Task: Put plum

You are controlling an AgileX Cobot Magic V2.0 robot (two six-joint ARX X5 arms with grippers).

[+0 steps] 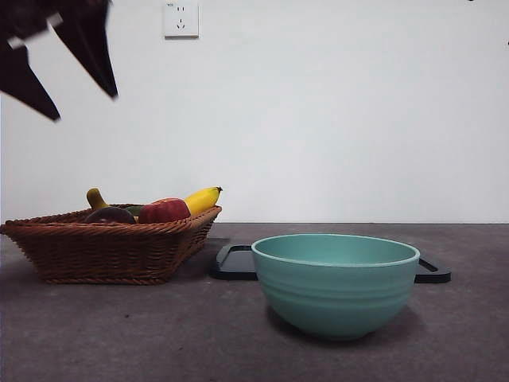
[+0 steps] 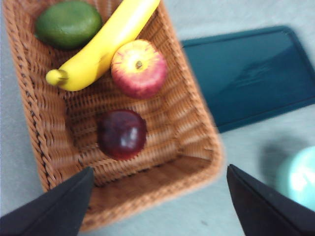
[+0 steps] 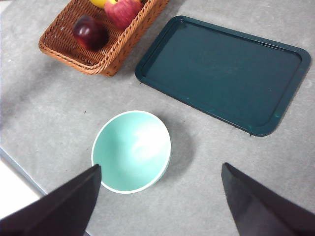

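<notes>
Beside plum (image 2: 121, 133): apple (image 2: 139, 68), banana (image 2: 101, 47)

Plain white wall (image 1: 334, 119) with white plastic power socket (image 1: 180, 19), matte grey tabletop (image 1: 119, 334) below

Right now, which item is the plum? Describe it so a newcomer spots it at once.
Start at the woven brown basket, which stands on the grey table beside the dark tray. Among the fruit inside, the plum lies nearest the open left gripper above it. It is glossy, round and nearly black maroon, unlike the brighter red apple, yellow banana and green fruit.
</notes>
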